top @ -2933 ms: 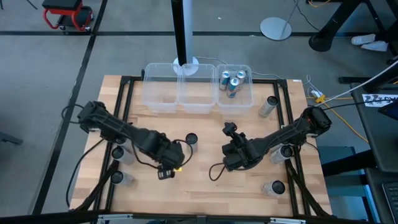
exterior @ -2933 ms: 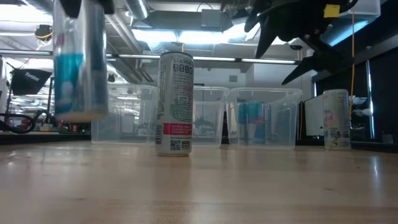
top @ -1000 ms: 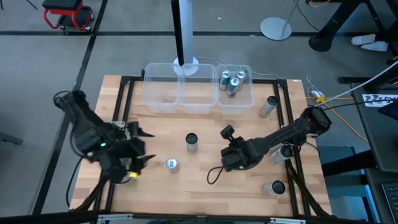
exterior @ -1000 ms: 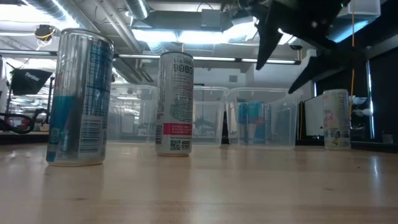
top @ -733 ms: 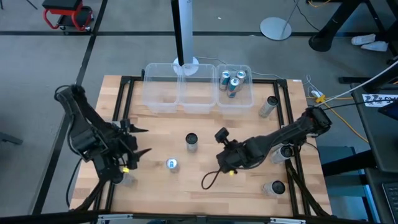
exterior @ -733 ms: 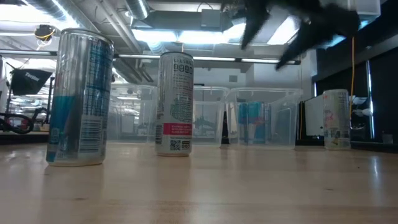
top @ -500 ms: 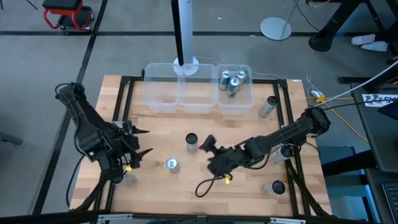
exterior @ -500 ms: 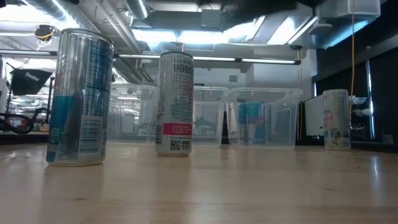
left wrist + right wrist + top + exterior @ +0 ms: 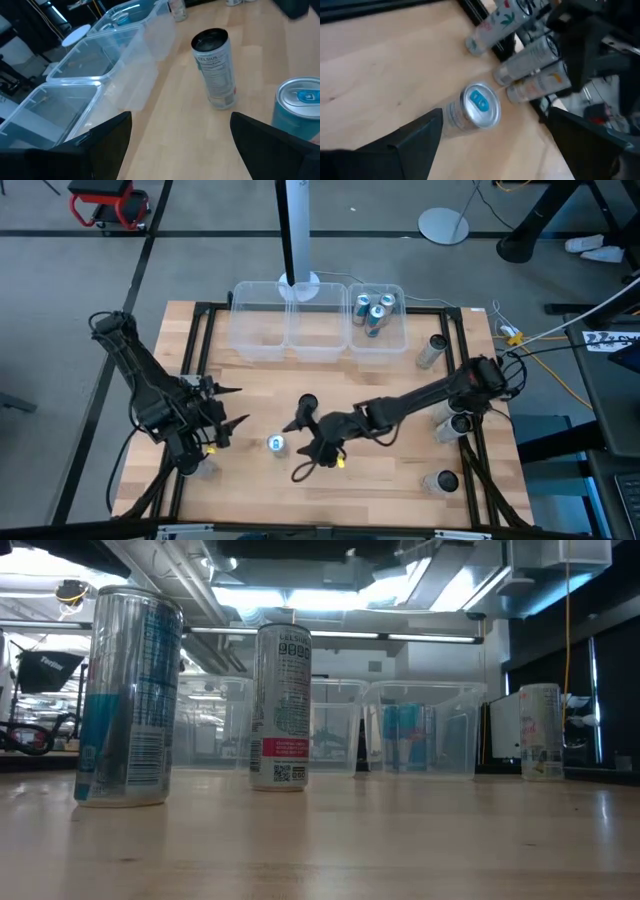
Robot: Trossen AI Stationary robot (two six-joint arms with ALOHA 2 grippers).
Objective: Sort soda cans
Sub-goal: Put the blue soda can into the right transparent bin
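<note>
From the high view, three blue-topped cans [image 9: 373, 311] are seen already dropped in the right bin [image 9: 400, 335], while the two other bins [image 9: 262, 343] hold none, so most of the sorting is judged to be left. A blue-topped can [image 9: 277, 444] and a dark-topped can [image 9: 307, 402] are left on the worktop [image 9: 400, 470], with more cans along both edges. The right pincer [image 9: 306, 438] is held released just beside the blue-topped can; the left pincer [image 9: 228, 408] is released too, near the left edge. In the low view both middle cans are shown upright. In the left wrist view the bins are seen beyond them. In the right wrist view the blue-topped can is framed between the spread fingers [image 9: 415, 142].

Bare wood separates the teal-topped can [image 9: 277, 444] from the dark-topped can [image 9: 307, 402].
</note>
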